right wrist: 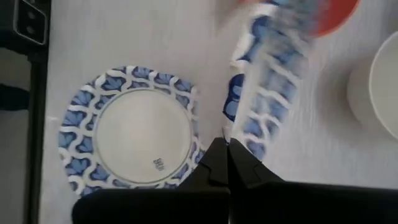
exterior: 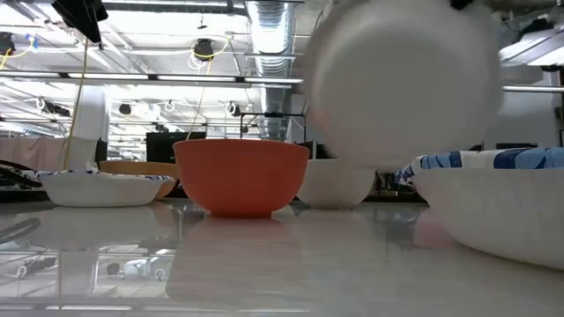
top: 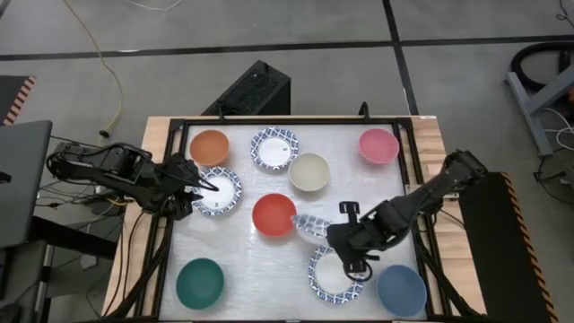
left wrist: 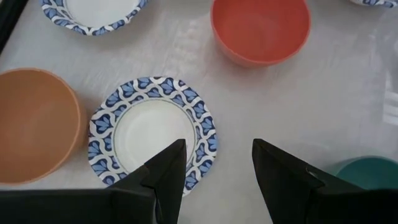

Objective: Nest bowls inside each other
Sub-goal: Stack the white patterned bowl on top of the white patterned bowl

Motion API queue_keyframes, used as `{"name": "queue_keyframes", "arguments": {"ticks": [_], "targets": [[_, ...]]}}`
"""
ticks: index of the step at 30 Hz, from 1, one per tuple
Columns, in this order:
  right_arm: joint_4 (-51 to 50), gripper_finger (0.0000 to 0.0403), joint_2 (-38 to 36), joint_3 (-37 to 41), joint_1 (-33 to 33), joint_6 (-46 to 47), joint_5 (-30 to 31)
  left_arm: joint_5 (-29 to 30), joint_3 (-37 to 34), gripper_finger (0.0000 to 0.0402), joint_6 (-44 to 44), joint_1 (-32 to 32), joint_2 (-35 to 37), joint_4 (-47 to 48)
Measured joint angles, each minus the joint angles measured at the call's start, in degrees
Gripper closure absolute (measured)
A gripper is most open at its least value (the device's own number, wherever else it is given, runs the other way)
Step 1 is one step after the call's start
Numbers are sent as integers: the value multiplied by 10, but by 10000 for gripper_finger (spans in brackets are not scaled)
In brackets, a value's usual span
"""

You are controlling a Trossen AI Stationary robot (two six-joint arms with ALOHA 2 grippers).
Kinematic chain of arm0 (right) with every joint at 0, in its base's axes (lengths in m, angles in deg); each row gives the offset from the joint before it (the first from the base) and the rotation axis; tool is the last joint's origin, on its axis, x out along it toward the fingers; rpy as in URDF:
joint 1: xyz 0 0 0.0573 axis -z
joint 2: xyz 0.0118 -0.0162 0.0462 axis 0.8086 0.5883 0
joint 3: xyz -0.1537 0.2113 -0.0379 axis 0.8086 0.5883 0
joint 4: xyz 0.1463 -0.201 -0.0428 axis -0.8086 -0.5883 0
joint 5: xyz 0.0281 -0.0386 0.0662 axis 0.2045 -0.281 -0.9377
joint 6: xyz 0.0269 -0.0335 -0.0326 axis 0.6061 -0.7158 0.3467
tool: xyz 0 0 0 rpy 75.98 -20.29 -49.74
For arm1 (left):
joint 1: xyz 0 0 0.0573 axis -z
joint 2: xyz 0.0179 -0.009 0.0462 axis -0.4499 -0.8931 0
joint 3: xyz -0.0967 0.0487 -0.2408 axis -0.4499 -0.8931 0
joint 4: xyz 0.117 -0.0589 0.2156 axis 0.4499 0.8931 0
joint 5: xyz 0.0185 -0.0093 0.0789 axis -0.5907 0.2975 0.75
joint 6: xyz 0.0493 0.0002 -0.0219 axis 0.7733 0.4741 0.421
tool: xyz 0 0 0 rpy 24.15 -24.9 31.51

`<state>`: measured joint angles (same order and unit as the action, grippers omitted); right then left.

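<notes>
Several small bowls stand upright on the white table. My right gripper (top: 330, 233) is shut on a white bowl with a blue patterned rim (top: 309, 227), held in the air beside the red bowl (top: 273, 214) and above another patterned bowl (right wrist: 130, 127). In the low view the lifted bowl (exterior: 401, 79) shows its white underside. My left gripper (left wrist: 217, 152) hangs open above a third patterned bowl (left wrist: 152, 130), beside the orange bowl (left wrist: 34, 124), and touches nothing. My right gripper pinches the patterned rim (right wrist: 235, 121) of the lifted bowl between its two shut fingers. The fingers slant down from above. The bowl is clear of the table and tipped steeply on edge, reaching away from the fingertips toward the red bowl.
A fourth patterned bowl (top: 274, 148), a cream bowl (top: 308, 171) and a pink bowl (top: 378, 145) stand in the far row. A teal bowl (top: 199, 283) and a blue bowl (top: 401, 290) stand at the near corners. A black frame (top: 179, 126) edges the table.
</notes>
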<state>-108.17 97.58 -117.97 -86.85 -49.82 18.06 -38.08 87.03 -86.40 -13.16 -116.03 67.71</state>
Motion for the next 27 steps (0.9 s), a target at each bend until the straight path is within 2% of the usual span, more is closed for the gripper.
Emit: {"name": "queue_keyframes", "arguments": {"ticks": [4,12,15,22,27], "targets": [[5,402,2,-4,-41,10,-45,0,0,228,2,0,0,0],[-4,403,39,-4,-108,69,-48,10,0,228,3,0,0,0],[-16,403,65,-4,-119,67,-51,22,0,228,3,0,0,0],[-3,400,137,-4,-131,35,-113,43,0,228,-3,0,0,-1],[16,369,168,-4,-137,24,-115,49,0,228,-9,0,0,-6]]}}
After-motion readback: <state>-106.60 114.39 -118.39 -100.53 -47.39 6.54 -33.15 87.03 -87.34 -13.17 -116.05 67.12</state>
